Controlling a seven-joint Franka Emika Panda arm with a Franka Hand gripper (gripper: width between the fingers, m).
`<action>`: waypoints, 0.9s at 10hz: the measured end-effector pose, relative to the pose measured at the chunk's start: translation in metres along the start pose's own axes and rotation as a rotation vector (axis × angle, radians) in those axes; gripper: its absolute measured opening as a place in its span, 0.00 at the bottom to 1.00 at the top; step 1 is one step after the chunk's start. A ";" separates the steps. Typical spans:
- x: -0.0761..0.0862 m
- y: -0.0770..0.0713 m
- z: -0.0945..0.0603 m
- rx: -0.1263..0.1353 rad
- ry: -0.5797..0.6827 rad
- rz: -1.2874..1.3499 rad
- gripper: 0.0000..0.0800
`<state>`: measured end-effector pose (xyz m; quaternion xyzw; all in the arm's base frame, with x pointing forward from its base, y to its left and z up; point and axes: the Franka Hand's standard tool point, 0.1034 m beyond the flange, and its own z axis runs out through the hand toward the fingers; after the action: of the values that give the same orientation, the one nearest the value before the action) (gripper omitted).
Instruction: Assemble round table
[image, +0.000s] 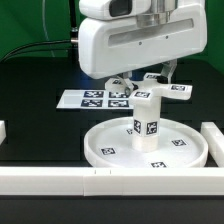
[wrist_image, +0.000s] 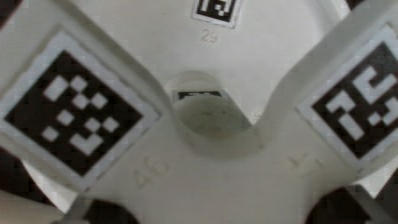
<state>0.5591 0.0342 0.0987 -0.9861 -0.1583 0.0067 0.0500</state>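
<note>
- 1 marker board (image: 92, 98) lay flat at the exterior view's left, showing 4 tags.
- 1 round disc (image: 148, 144) sat centre, with 1 short cylinder (image: 146, 122) upright on it.
- 1 cross-shaped piece (image: 158, 91) was atop the cylinder, clamped in the gripper (image: 150, 80).
- Border bars (image: 60, 179) lay along the near edge.
- The wrist view showed 2 tags on the cross-shaped piece (wrist_image: 205, 130).

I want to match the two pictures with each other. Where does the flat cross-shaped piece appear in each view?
Exterior view: the cross-shaped piece sits on top of the short cylinder, just under the gripper, above the round disc.
Wrist view: the cross-shaped piece fills almost the whole picture, seen from very close.
Shared landmark: the square black-and-white tags on the arms of the cross, one at and.
</note>
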 end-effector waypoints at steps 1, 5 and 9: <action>0.000 -0.001 0.000 0.000 0.001 0.077 0.56; 0.003 -0.003 0.001 0.011 0.018 0.370 0.56; 0.003 -0.003 0.001 0.033 0.034 0.725 0.56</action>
<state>0.5612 0.0382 0.0979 -0.9772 0.2028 0.0102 0.0627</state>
